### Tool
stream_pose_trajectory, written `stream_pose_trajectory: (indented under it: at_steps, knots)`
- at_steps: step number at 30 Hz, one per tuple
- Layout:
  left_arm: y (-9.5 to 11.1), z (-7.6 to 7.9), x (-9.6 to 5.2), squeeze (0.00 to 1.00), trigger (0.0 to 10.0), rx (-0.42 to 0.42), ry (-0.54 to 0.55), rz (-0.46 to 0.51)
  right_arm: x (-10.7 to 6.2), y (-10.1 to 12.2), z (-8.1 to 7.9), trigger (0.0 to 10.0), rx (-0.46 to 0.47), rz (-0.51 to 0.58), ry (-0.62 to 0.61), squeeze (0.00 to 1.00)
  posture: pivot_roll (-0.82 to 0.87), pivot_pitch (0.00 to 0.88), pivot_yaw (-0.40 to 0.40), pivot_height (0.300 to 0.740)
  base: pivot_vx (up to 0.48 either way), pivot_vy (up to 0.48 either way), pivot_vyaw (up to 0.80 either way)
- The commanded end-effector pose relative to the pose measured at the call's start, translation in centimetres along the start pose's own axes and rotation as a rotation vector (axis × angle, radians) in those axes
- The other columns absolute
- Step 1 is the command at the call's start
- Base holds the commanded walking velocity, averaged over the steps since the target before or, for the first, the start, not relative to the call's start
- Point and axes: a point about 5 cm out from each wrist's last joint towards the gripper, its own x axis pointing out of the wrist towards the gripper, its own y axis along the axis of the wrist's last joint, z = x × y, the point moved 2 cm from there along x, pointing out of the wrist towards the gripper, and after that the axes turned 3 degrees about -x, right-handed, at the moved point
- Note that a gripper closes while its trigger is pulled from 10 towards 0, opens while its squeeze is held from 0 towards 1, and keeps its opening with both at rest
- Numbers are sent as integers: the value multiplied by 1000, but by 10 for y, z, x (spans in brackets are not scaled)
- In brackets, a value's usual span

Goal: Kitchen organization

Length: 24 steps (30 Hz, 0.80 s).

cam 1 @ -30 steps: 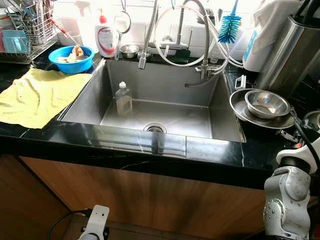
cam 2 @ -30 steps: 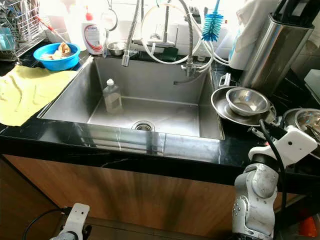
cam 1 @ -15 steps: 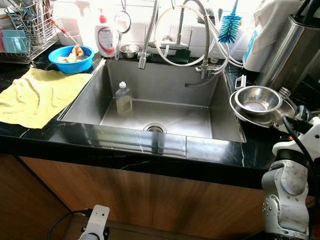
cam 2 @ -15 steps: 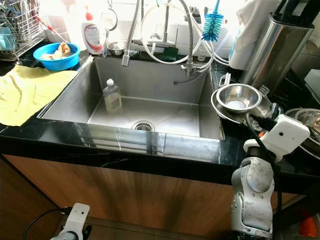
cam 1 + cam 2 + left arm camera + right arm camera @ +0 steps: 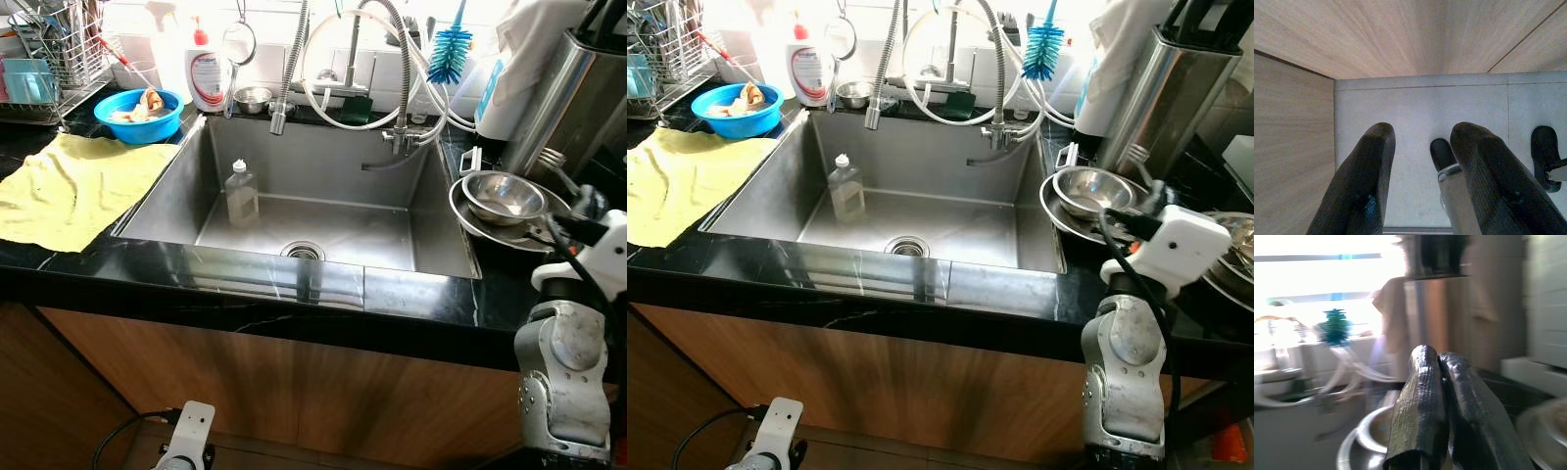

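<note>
Seemingly mid-approach, the right gripper (image 5: 1437, 382), fingers closed on a fork, is held just beside the steel bowl (image 5: 503, 195) stacked on the counter (image 5: 411, 294) right of the sink (image 5: 323, 157). A parting of the fingers is judged necessary before the fork can be released. The left gripper (image 5: 1420, 161), parted, is hung idle over the floor.

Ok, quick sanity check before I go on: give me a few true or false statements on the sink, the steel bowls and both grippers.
1. A clear bottle stands upright in the sink. True.
2. The small steel bowl sits in a wider steel dish right of the sink. True.
3. The yellow cloth lies in the basin. False: it lies on the counter left of it.
4. The right gripper is wide open. False: its fingers are shut on a fork.
5. The left gripper hangs open near the floor. True.
</note>
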Motion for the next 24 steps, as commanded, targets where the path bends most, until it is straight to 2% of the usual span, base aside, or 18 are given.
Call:
stream_pose_trajectory:
  at_steps: [1,4,10,12,16,17,18,20,24]
  knots:
    - [-1,0,0,0,10000,1,2,-6,3,6,-15,10000,49,-2,89,0,-132,0,-55,740,0,0,0]
    - [-1,0,0,0,10000,2,3,-5,5,1,-36,10000,110,-59,256,0,-133,0,-54,740,0,0,0]
    - [0,0,0,0,10000,2,5,-3,8,-4,-53,10000,68,-100,407,0,-130,0,-56,740,0,0,0]
    - [0,0,0,0,10000,3,6,-4,10,-17,-66,10000,47,-178,526,0,-129,0,-55,740,0,0,0]
    - [0,1,0,0,10000,2,6,-4,11,-38,-69,10000,-1,-286,578,0,-127,0,-57,740,0,0,0]
    - [-1,1,0,0,10000,2,5,-5,11,-42,-71,10000,55,-303,579,0,-124,0,-57,740,0,0,0]
    - [-1,1,0,0,10000,2,4,-5,10,-43,-73,10000,69,-307,594,0,-121,0,-58,740,0,0,0]
    - [-1,1,0,0,10000,2,4,-5,9,-44,-74,10000,58,-304,604,0,-121,0,-58,740,0,0,0]
    - [-2,1,0,0,10000,7,3,-8,4,-61,-72,10000,28,-376,627,0,-121,0,-54,740,0,0,0]
